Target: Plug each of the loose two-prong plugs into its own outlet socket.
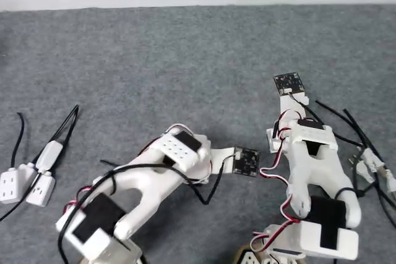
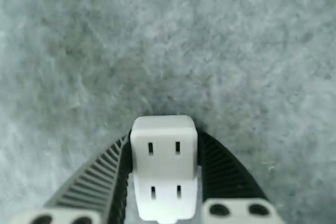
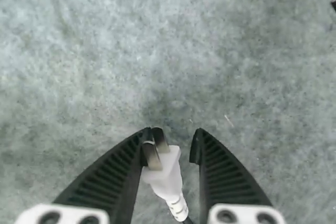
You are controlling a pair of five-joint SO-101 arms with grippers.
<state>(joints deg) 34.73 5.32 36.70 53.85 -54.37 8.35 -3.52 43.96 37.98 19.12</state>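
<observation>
The left gripper [image 2: 165, 137] has its fingers clamped on the white plastic four-slot outlet socket block [image 2: 164, 161], and the right gripper [image 3: 172, 134] has its fingers closed on the white two-prong plug [image 3: 163, 174], both held down at the grey felt desk [image 1: 185, 60].

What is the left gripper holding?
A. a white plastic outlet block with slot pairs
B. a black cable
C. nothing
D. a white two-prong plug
A: the left gripper is closed on the white plastic outlet block, its slot pairs facing the wrist camera; the white two-prong plug sits in the right gripper.
</observation>
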